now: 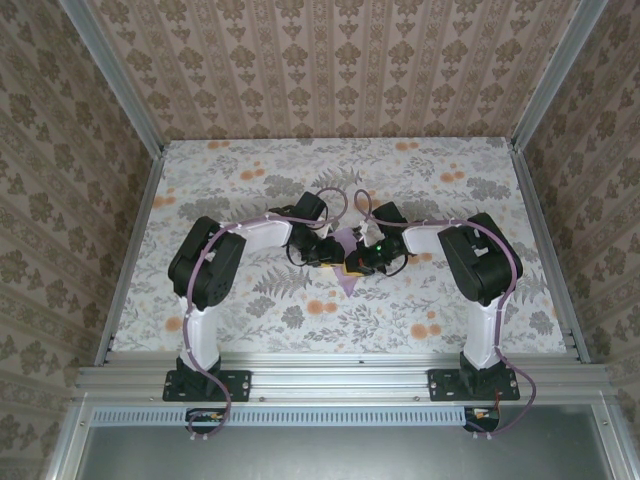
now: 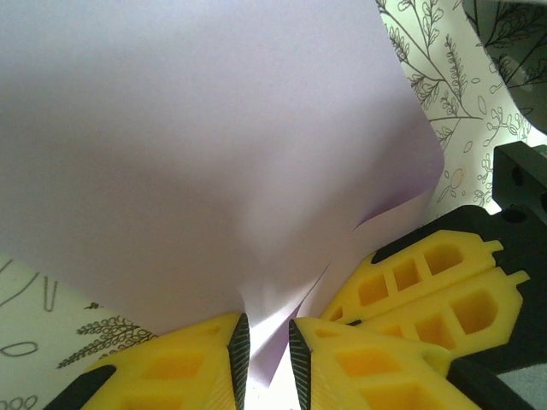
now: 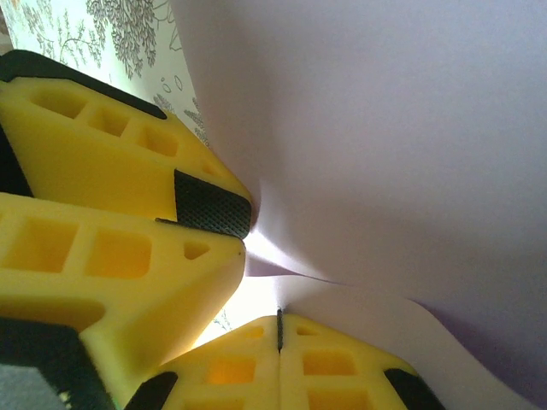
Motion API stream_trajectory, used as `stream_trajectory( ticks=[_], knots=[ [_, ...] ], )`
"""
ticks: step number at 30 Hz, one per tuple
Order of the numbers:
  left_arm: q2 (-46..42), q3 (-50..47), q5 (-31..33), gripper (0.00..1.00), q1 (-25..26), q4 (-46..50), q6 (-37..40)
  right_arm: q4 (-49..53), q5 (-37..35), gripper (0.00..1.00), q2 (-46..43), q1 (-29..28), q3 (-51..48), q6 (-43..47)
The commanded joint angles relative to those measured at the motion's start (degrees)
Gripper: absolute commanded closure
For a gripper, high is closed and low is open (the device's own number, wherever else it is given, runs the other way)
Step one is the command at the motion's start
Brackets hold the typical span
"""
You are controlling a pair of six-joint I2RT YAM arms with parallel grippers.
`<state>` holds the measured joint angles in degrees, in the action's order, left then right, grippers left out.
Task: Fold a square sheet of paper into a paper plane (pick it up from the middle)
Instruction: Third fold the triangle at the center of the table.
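Note:
The lavender square sheet of paper [image 1: 347,278] hangs bent and lifted between both grippers at the table's middle. In the left wrist view the sheet [image 2: 214,154] billows overhead. A fold of it drops into the gap of my left gripper [image 2: 267,333], whose jaws stand apart with light showing between them. In the right wrist view my right gripper [image 3: 279,318] is shut, pinching an edge of the paper [image 3: 385,145]. The two grippers [image 1: 335,250] [image 1: 360,258] nearly touch tip to tip. The right one's yellow fingers [image 2: 427,282] sit just beside the left's.
The floral tabletop [image 1: 250,170] spreads around the arms. Aluminium rails [image 1: 130,250] bound it left and right, with patterned walls [image 1: 330,70] behind. The left arm's fingers [image 3: 120,162] crowd the right wrist view.

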<state>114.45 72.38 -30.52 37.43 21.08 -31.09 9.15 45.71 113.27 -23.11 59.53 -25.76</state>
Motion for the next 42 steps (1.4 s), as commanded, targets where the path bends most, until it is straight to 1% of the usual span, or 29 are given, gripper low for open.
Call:
stream_trajectory(
  ticks=[1,7,13,21,33,42],
  knots=[
    [-2.91,0.03,0.07,0.7,-0.16,0.94,-0.42,2.75,-0.32,1.0,2.12,-0.8,-0.02,1.08],
    [-5.3,0.44,0.37,0.7,-0.08,2.03,-0.35,3.02,-0.67,1.0,2.47,-0.79,-0.07,1.25],
    [-6.45,-1.65,-0.1,0.71,0.71,1.74,-1.15,2.81,-0.54,1.0,2.2,-0.71,-0.26,1.17],
    [-5.43,-5.34,-0.33,0.77,1.15,-1.2,-2.61,1.84,-0.01,1.0,2.04,-0.7,-0.46,0.44],
    [-2.59,-4.71,-1.64,0.78,1.24,-3.34,-2.92,1.87,0.21,1.0,1.49,-0.8,-0.38,0.17],
    [-0.77,-4.69,0.13,0.78,1.24,-2.01,-1.73,1.51,0.74,1.0,1.15,-0.8,-0.46,0.09]
  ],
)
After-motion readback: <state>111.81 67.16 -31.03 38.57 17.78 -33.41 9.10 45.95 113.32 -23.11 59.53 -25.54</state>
